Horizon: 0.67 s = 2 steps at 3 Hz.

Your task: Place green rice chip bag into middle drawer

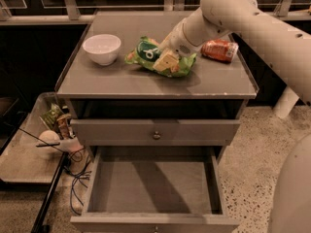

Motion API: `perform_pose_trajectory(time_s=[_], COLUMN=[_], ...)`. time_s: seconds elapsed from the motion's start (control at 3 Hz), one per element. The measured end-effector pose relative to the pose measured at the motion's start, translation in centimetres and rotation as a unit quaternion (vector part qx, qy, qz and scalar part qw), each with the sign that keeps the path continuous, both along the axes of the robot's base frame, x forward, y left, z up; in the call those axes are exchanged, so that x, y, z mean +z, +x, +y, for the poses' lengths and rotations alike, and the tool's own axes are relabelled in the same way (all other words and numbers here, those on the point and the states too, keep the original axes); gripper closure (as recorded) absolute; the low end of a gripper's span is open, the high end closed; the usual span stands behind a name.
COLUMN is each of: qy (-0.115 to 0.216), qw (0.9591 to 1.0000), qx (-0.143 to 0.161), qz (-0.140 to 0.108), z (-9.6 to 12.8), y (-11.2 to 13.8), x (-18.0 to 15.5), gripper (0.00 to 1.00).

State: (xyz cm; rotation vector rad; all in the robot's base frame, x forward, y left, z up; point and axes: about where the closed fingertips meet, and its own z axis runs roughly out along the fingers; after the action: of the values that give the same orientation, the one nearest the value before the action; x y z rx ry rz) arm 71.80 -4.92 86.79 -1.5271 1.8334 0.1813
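Gripper (165, 62) is pressing down on the green rice chip bag (145, 51), its pale tip lying across the bag's middle. Cannot tell whether it is clamping the bag or only touching it.

Wrist is angling down and to the left. White arm (209, 23) is sloping up and right from the gripper to a rounded elbow at the top of the view. A second long segment is running down along the right edge.

Bag is lying flat on the grey cabinet top (121, 81), directly under the gripper. Its dark-green logo is showing just left of the tip, and crinkled green is spreading out to the right.

Orange-red can (219, 50) is lying on its side to the right of the gripper, apart from the bag. White bowl (101, 47) is sitting to the left, near the bag's left end.

Below the gripper, the upper drawer (121, 129) is sitting closed, knob centred. Beneath it the middle drawer (153, 183) is standing pulled open, grey floor showing.
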Motion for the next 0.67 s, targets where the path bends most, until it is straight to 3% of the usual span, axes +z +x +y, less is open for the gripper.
perform_pose_trajectory(time_s=[0.67], qy=[0.000], qw=[1.0000], qx=[0.000], qz=[0.000], z=[0.01], y=[0.00], x=[-0.01], gripper=[0.96])
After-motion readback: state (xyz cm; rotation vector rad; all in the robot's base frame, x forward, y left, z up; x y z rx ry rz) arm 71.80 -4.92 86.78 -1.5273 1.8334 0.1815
